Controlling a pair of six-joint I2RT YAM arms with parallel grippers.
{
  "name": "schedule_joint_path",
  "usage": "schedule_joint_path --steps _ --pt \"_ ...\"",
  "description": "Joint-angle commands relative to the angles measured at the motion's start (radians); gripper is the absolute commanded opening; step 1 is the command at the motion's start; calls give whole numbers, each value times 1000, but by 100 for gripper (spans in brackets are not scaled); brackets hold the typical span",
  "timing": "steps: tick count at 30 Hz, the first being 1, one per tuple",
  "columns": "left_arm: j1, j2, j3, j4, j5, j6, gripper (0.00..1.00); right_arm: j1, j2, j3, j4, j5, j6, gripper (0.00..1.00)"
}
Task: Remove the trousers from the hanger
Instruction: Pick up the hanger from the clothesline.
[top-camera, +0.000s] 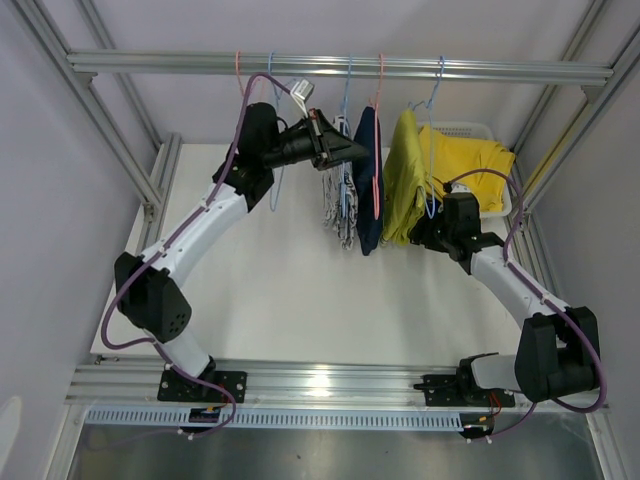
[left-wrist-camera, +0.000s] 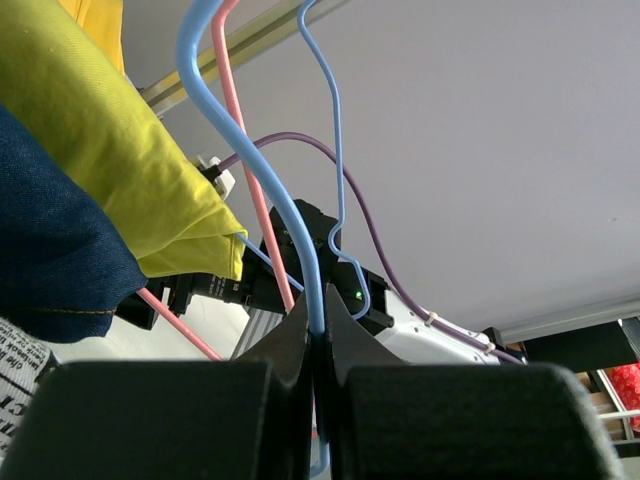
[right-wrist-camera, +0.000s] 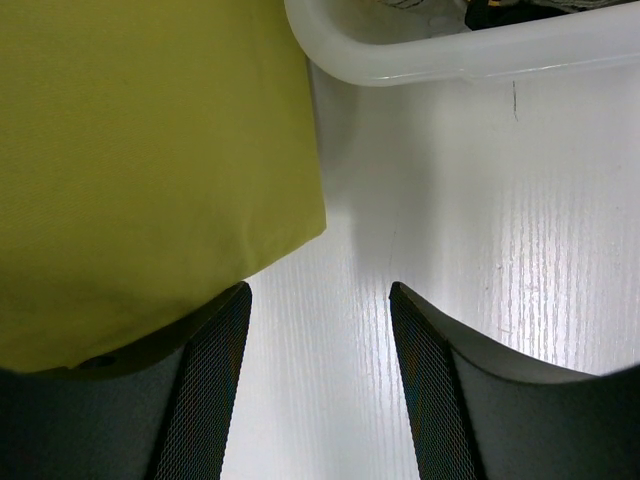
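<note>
My left gripper (top-camera: 352, 152) is shut on the thick blue hanger wire (left-wrist-camera: 316, 290) that carries the black-and-white print trousers (top-camera: 336, 205). The jaws pinch the wire with no gap. Dark navy trousers (top-camera: 368, 180) hang beside them on a pink hanger (left-wrist-camera: 250, 170). Mustard-olive trousers (top-camera: 402, 180) hang further right on a thin blue hanger (top-camera: 432, 150). My right gripper (right-wrist-camera: 320, 300) is open and empty at the lower edge of the mustard-olive cloth (right-wrist-camera: 150, 160), its left finger under that edge. Bright yellow trousers (top-camera: 470, 160) lie in the basket. Camouflage trousers are out of view.
A metal rail (top-camera: 340, 66) crosses the top and holds all the hangers, including empty pink (top-camera: 238, 75) and blue (top-camera: 272, 85) ones at the left. A white basket (top-camera: 505, 205) stands at the back right, and its rim (right-wrist-camera: 450, 55) is just beyond my right fingers. Frame posts stand at both sides.
</note>
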Motion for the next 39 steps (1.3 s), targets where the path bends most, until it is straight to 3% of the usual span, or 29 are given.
schedule_joint_path --steps 1,18,34,39 --pt "10 -89 112 80 14 53 1 10 4 24 2 15 -16 62" --pt "50 -17 290 -20 25 99 1 22 1 32 -7 50 -27 63" --pt "45 -279 37 -164 -35 217 1 45 -14 26 -7 121 -38 64" --pt "45 -368 -93 -170 -40 241 1 56 -91 21 -33 199 -26 66"
